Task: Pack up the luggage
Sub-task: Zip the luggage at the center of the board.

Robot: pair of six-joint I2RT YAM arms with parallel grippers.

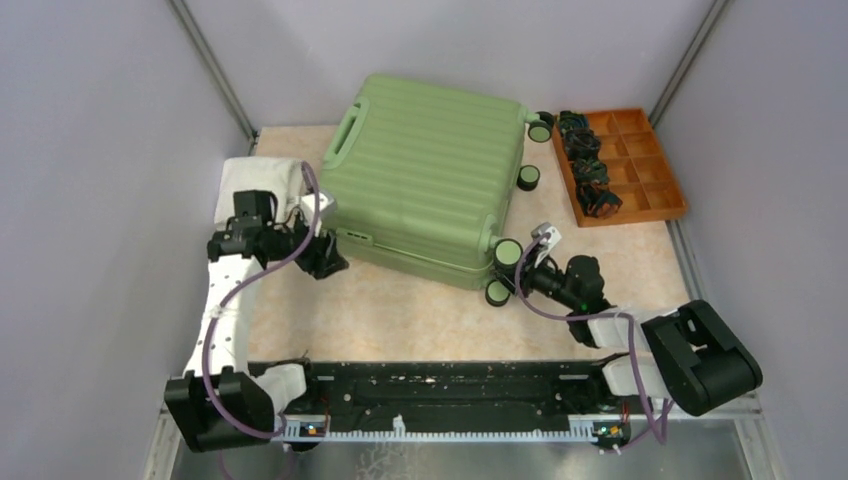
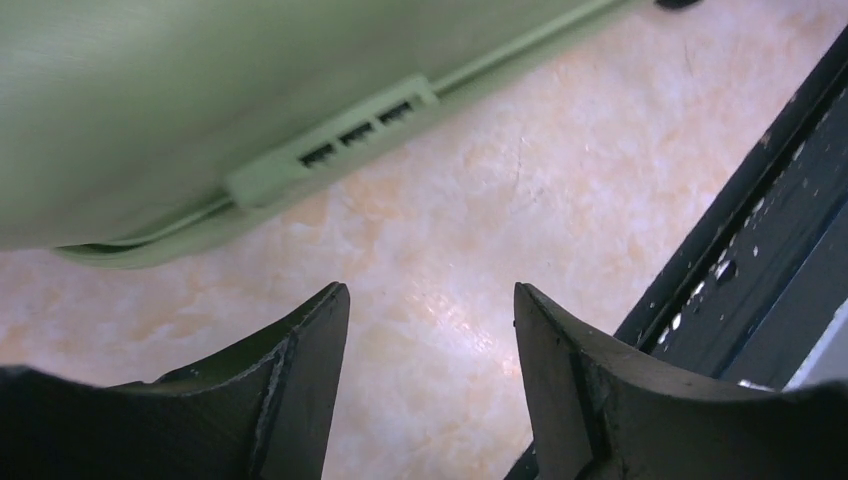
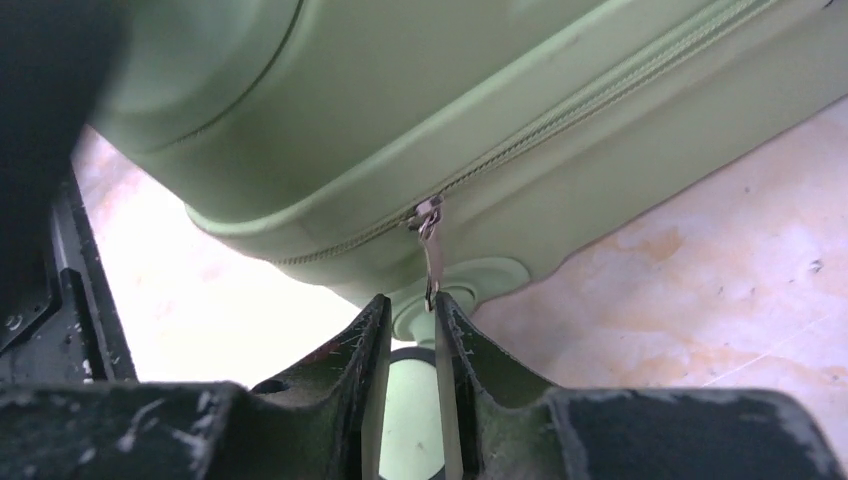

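The luggage [image 1: 430, 170] is a light-green ribbed suitcase lying flat and closed on the table. My left gripper [image 1: 328, 255] is open and empty by its front left corner. In the left wrist view the gripper [image 2: 430, 300] hovers over bare table, a little short of the luggage [image 2: 150, 100] and its side lock panel [image 2: 330, 150]. My right gripper [image 1: 520, 275] is at the front right corner by the wheels. In the right wrist view the gripper [image 3: 412, 305] has a narrow gap between its jaws. The metal zipper pull [image 3: 430, 250] hangs at the right fingertip, with a green wheel [image 3: 410, 400] behind the gap.
An orange compartment tray [image 1: 620, 165] with dark small items stands at the back right. A white cloth [image 1: 255, 180] lies by the left arm. The black base rail [image 1: 440, 390] runs along the near edge and shows in the left wrist view [image 2: 760, 230]. Grey walls close in both sides.
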